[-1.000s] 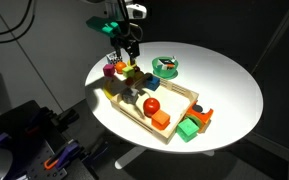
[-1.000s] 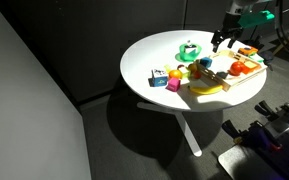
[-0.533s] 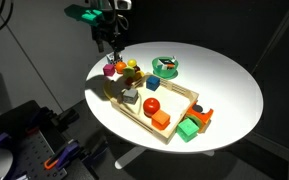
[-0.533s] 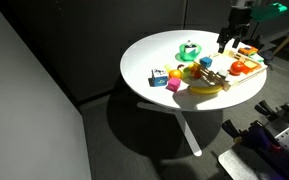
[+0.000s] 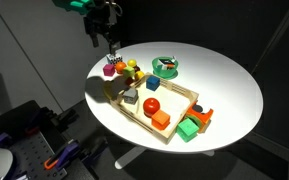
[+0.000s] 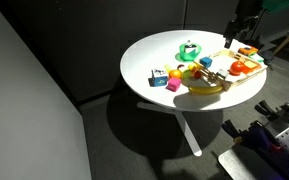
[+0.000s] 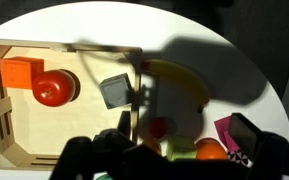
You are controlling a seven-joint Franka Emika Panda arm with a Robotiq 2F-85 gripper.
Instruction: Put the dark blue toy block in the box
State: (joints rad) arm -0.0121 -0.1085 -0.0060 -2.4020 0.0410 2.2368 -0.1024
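The gripper [image 5: 108, 42] hung in the upper left of an exterior view, above the edge of the white table [image 5: 229, 90] and clear of all the toys. In the wrist view its jaws looked spread apart with nothing in them. The dark blue toy block [image 5: 154, 84] sat near the middle of that frame, right at the upper edge of the box [image 5: 176, 103] and just below the green dish [image 5: 166, 66]. Honestly couldn't tell if it was inside the wall or just outside, though a red ball [image 7: 54, 88], an orange block [image 7: 19, 73] and a grey block [image 7: 114, 92] were clearly in the box.
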